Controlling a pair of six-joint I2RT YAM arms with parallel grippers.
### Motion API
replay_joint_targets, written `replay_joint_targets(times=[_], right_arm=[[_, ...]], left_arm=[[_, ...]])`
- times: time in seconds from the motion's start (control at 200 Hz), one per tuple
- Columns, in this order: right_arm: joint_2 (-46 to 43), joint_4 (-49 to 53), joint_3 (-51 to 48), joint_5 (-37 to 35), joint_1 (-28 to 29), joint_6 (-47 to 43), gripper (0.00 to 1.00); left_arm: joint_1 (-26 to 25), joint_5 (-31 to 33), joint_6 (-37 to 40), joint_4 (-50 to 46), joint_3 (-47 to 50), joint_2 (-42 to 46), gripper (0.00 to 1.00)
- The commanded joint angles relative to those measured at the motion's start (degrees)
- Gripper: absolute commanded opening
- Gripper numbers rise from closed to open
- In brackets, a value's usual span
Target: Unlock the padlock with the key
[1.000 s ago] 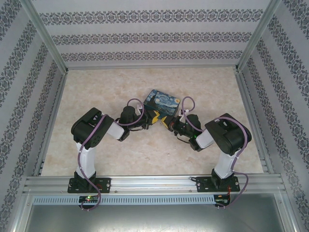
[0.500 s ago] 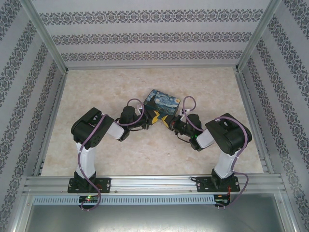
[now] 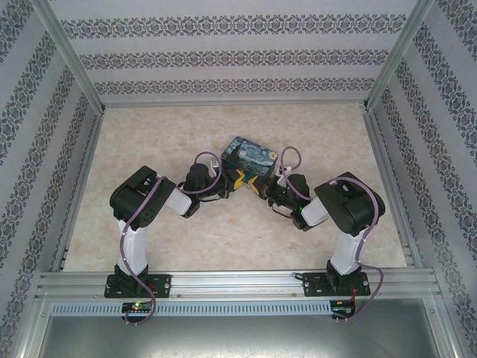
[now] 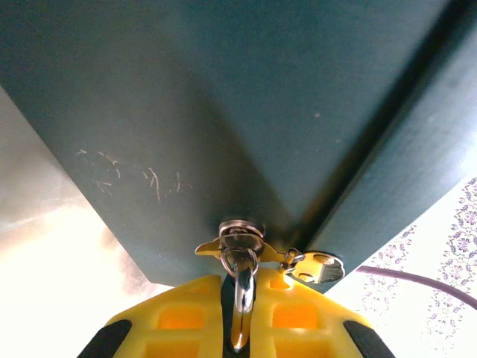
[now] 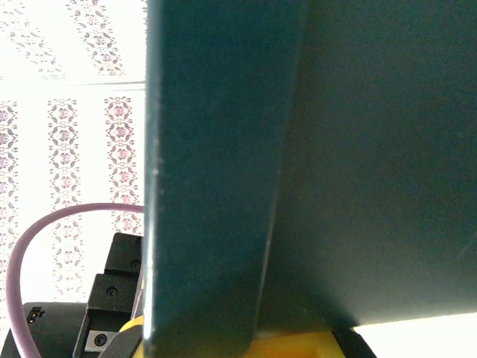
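Observation:
The blue night-sky tin point(image 3: 251, 156) stands mid-table, with both grippers pressed to its near side. In the left wrist view the tin's dark wall point(image 4: 223, 112) carries a small metal clasp point(image 4: 240, 237). The padlock's silvery shackle point(image 4: 243, 287) hangs from that clasp, and my left gripper point(image 4: 240, 328) is shut on it; the padlock's body is hidden between the yellow fingers. A flat brass-coloured latch plate dangles on a tiny ring just right of the clasp. My right gripper point(image 3: 258, 188) is shut at the tin's near corner, its yellow fingertips point(image 5: 298, 344) tight under the tin point(image 5: 335, 149).
The marble-patterned tabletop point(image 3: 164, 134) is bare around the tin. Patterned walls enclose three sides, and an aluminium rail point(image 3: 238, 282) runs along the near edge. Purple cables point(image 4: 417, 277) loop off both wrists. The left arm's black wrist point(image 5: 112, 298) sits close beside the tin.
The right arm has edged slightly left, closer to the tin's corner. The left arm and the tin have stayed put.

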State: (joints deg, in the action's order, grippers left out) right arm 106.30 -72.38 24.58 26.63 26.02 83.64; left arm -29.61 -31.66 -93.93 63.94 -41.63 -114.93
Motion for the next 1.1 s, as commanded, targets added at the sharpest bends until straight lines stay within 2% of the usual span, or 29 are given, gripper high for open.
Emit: replay_joint_targets(times=[0.0, 0.355, 1.094], right_arm=[[1.0, -3.6, 1.8, 0.4, 0.5, 0.2, 0.00], [1.2, -4.5, 1.2, -0.2, 2.0, 0.5, 0.00], [-0.2, -4.2, 1.3, 0.9, 0.3, 0.8, 0.00]], left_arm=[[-1.1, -3.0, 0.4, 5.2, -1.1, 0.1, 0.00], [-1.1, -2.8, 0.1, 5.6, -1.5, -0.5, 0.00], [-1.2, -3.0, 1.2, 5.1, -0.7, -0.9, 0.00]])
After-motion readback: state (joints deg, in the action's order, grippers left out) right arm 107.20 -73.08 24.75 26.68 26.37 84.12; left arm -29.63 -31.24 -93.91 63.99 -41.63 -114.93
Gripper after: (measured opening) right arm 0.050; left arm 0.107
